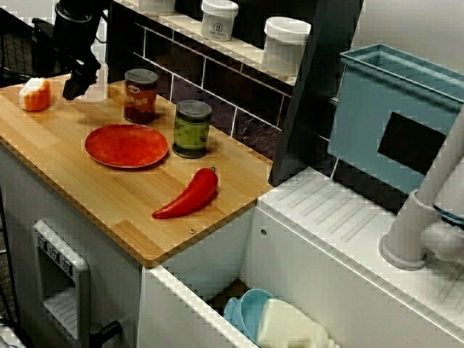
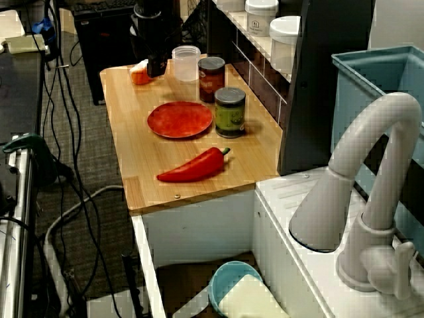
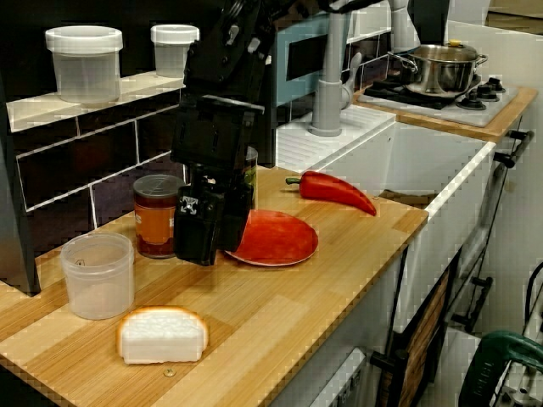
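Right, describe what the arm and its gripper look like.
The robot arm is matte black all over, built of boxy, angular segments. Its black gripper ends in thick, flat-sided fingers and carries a small white marking on the front face.

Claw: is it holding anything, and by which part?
Nothing is held: no object shows in the black claw, which hangs beside the clear plastic cup.

Soft, fairly bright light falls from above. In the view over the tap, the green can (image 2: 230,112) throws a faint shadow toward 3 o'clock; the tap (image 2: 318,205) at 4 o'clock looks soft. In the view from the counter's end, the steel pot (image 3: 437,72) glints at 2 o'clock and the black gripper (image 3: 206,254) loses detail. Edges look jagged.
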`<state>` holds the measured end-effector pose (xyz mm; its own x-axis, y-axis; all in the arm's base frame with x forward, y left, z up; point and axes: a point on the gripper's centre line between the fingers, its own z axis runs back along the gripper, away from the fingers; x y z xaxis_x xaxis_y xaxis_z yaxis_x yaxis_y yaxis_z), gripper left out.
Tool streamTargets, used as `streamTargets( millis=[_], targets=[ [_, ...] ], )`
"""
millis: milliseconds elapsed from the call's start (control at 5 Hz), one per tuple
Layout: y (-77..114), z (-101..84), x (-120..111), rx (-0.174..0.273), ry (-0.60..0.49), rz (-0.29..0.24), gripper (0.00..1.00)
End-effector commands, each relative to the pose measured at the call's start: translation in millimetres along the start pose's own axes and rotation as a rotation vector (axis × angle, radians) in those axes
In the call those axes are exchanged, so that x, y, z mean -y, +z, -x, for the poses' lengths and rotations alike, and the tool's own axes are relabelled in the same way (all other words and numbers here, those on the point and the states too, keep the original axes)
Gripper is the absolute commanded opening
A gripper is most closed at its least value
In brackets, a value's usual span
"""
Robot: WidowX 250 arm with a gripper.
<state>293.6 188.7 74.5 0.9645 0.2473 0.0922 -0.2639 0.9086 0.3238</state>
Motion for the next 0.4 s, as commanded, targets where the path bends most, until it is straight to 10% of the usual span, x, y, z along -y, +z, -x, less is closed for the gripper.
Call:
streamTargets(
  millis=[0,200],
  targets=[
    [48.0,2.6,-6,0.046,0.009,0.105,1.00],
    [67.3,12.5,9,0.052,0.020,0.201,1.00]
  ],
)
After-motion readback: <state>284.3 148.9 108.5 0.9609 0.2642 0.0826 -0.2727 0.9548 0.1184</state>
